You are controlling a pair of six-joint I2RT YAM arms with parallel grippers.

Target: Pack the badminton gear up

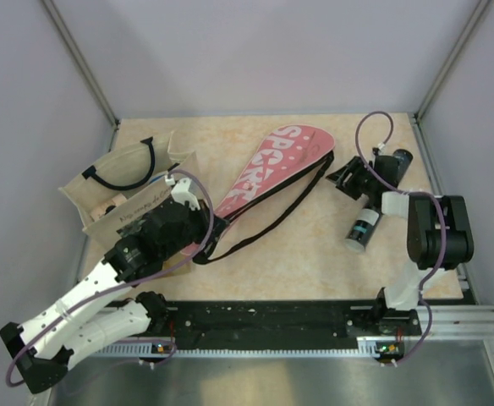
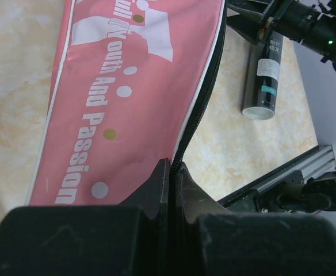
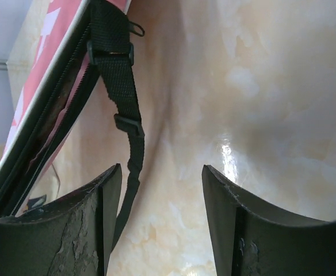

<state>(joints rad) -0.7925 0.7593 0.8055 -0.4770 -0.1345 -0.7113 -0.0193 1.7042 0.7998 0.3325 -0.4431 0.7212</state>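
Note:
The pink "SPORT" cover (image 1: 268,173) lies slanted across the middle of the table, with its black strap (image 1: 268,222) looping toward the front. My left gripper (image 1: 206,230) is shut on the cover's narrow end. In the left wrist view the jaws (image 2: 175,169) pinch the cover's (image 2: 128,86) black zipper edge. My right gripper (image 1: 342,176) is open and empty beside the cover's wide end. In its wrist view the gripper (image 3: 162,172) is over bare table, with the strap (image 3: 125,98) and the cover (image 3: 44,80) to the left. The black tube (image 1: 366,226) lies under the right arm and also shows in the left wrist view (image 2: 264,75). The rackets and shuttlecock are out of view.
A beige tote bag (image 1: 124,182) with black handles stands open at the left, behind the left arm. The enclosure walls close the table on three sides. The black base rail (image 1: 272,317) runs along the near edge.

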